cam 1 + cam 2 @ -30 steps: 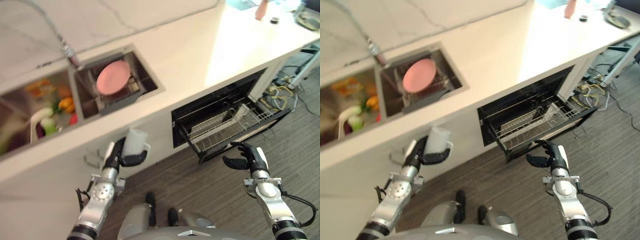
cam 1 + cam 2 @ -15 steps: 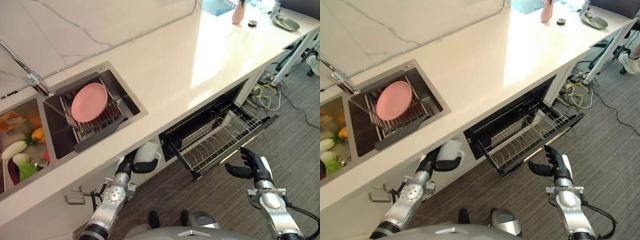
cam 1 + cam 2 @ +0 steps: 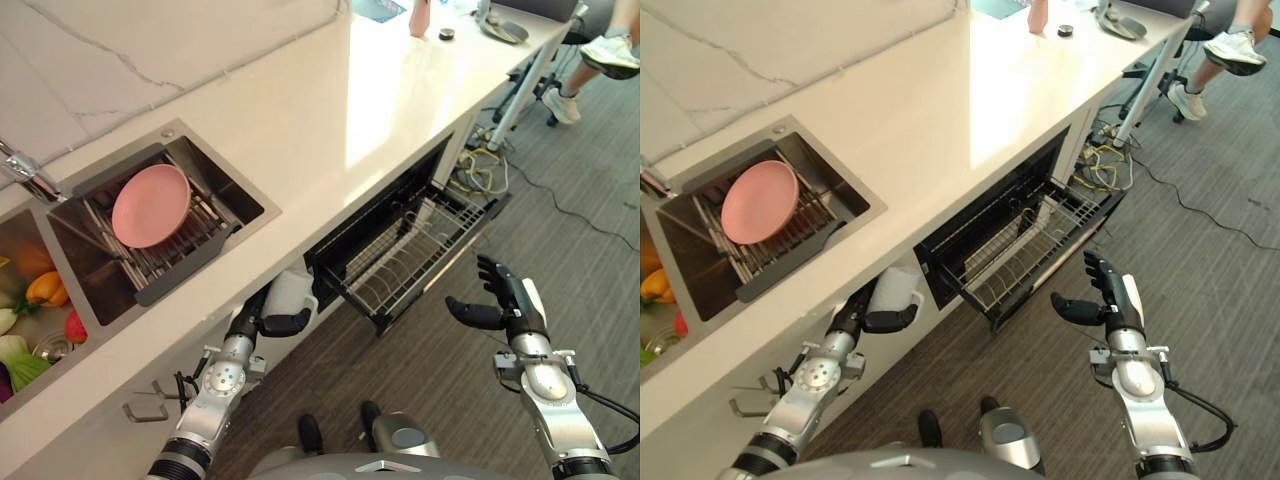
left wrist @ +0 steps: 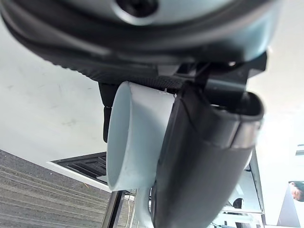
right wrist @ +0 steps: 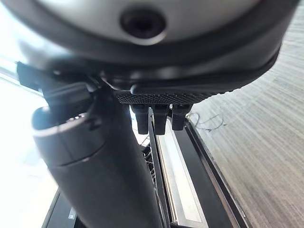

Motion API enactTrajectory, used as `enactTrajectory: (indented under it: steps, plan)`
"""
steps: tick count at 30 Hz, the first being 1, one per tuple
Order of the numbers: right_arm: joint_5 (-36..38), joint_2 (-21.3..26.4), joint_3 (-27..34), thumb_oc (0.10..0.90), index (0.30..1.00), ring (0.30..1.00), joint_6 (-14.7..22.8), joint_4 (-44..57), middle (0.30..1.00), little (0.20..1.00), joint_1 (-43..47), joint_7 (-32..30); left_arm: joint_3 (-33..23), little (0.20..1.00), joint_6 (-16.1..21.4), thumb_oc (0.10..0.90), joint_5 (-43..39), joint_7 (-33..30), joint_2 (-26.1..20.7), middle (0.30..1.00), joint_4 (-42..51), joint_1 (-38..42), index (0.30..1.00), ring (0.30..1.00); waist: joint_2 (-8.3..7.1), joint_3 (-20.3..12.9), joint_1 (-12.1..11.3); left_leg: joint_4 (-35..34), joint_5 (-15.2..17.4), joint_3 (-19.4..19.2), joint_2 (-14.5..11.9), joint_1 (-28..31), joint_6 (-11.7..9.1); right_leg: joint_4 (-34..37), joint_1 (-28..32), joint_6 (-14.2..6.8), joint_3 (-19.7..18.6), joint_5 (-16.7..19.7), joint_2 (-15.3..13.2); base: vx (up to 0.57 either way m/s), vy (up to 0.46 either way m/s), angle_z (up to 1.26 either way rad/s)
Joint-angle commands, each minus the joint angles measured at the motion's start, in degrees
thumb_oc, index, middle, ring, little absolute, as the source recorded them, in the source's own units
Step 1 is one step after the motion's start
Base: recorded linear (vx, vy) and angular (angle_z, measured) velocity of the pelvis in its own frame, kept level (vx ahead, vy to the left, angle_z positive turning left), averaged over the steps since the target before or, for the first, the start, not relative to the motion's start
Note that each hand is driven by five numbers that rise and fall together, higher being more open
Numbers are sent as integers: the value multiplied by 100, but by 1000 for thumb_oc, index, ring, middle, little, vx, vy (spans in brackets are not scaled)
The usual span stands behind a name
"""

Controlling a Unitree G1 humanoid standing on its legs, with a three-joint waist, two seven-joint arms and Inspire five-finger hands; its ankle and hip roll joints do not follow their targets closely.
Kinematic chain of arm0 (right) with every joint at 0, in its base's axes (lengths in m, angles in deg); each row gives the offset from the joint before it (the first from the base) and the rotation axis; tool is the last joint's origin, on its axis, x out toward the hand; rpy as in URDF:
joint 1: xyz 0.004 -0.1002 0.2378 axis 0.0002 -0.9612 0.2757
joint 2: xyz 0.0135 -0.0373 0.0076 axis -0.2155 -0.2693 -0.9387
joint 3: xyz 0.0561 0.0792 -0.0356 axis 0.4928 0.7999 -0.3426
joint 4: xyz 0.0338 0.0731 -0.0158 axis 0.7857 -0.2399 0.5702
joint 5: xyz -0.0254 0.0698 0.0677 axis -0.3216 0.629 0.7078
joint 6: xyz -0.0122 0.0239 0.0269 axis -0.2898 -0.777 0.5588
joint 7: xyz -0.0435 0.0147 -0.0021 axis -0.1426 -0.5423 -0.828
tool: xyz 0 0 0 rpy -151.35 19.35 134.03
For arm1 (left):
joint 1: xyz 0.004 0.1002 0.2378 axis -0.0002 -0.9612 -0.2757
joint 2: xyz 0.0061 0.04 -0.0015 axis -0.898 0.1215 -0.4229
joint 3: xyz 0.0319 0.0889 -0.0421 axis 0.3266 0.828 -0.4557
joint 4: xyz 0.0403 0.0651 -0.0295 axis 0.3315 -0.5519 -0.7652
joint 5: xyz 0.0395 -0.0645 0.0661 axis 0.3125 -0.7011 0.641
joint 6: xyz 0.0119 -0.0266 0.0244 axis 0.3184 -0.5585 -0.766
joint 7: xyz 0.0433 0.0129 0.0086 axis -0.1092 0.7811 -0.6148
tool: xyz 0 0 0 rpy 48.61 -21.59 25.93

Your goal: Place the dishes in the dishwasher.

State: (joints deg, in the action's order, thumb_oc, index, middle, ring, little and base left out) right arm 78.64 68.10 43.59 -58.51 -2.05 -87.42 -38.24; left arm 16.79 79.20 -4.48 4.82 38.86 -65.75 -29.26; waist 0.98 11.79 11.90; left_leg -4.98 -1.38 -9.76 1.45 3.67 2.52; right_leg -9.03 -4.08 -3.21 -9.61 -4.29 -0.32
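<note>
Cup [image 3: 288, 296] upside down (mouth down) in left hand [image 3: 262, 318]

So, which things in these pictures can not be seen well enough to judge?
- Cup: the left hand covers its far side in the left wrist view.
- Dishwasher rack: its back part lies under the counter in the eye views.
- Vegetables in the sink: cut by the left eye view's edge.
- Right hand: nothing in it, fingers relaxed.
</note>
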Motion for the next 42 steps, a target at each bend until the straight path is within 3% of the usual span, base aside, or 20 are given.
enactTrajectory:
  steps: [1,3,5,7,8,9,12,13,19,25,33,42]
  plan:
    - [435,37,167,800,900,900,826,737,900,900,596,49,-488,300,1144,400,-68,-245,-631,300,1146,1381,300,300,-282,-319,-172,414,780,-409,-63,27,-166,964,-558,-1098,293,1268,-540,-168,33,-115]
    - [498,20,153,800,900,900,862,831,900,900,626,80,-456,300,1159,400,-58,-247,-648,300,1149,1461,300,300,-282,-332,-175,381,733,-450,-78,-28,-165,972,-556,-1054,309,1217,-569,-126,15,-119]
    - [947,-50,-28,800,900,900,971,1031,900,900,826,157,-280,300,1209,400,-157,-321,-611,300,1127,1777,300,300,-202,-289,-200,410,682,-512,-169,-145,-151,692,-382,-898,336,936,-669,-172,-2,-20]
    - [1305,-78,-183,800,900,900,995,1120,900,900,953,260,-216,300,1236,400,-238,-359,-566,300,1095,1925,300,300,-191,-361,-307,431,652,-574,-217,-249,-145,563,14,-822,369,764,-904,-128,-58,-26]
    - [1310,-79,-181,800,900,900,996,1117,900,900,958,263,-216,300,1239,400,-238,-360,-568,300,1090,1932,300,300,-198,-363,-313,437,635,-582,-217,-266,-147,572,1,-819,361,784,-905,-40,-79,-42]
    - [1528,-122,-198,800,900,900,975,1237,900,900,939,365,-146,300,1249,400,-286,-340,-486,300,1105,2008,300,300,-222,-513,-432,471,677,-541,-159,-292,-153,660,386,-848,350,781,-1102,14,-81,-33]
    - [1586,-124,-199,800,900,900,953,1256,900,900,927,398,-114,300,1241,400,-282,-350,-455,300,1141,2007,300,300,-236,-579,-453,427,651,-556,-152,-268,-168,690,269,-874,306,898,-1087,16,-66,-1]
    - [1805,-196,-279,800,900,900,959,1237,900,900,921,464,-130,300,1244,400,-276,-341,-476,300,1189,1978,300,300,-280,-687,-527,457,677,-622,-138,-250,-189,945,359,-956,470,921,-1126,35,-127,2]
    - [2121,-255,-413,800,900,900,925,1256,900,900,961,552,-118,300,1277,400,-369,-350,-405,300,1194,1946,300,300,-290,-753,-584,314,637,-527,-176,-48,-280,1110,494,-891,648,713,-980,39,-117,-2]
    - [2596,-388,-629,800,900,900,950,1478,900,900,995,635,-47,300,1280,400,-412,-511,-223,300,1119,1981,300,300,-265,-786,-581,158,515,-289,-278,177,-404,1258,830,-682,935,454,-804,17,-96,34]
    - [3323,-575,-1032,800,900,900,1111,1724,900,900,1379,620,209,300,1311,400,-255,-918,-17,300,762,2218,300,300,-230,-852,-605,65,439,-224,-328,297,-478,1333,1014,-599,1065,364,-735,7,-51,14]
    - [3782,-476,-1450,800,900,900,1230,2158,900,900,1822,791,434,300,1351,400,118,-1363,48,300,395,2617,300,300,-185,-949,-593,27,415,-225,-362,373,-522,1331,1067,-560,1081,326,-687,2,-15,1]
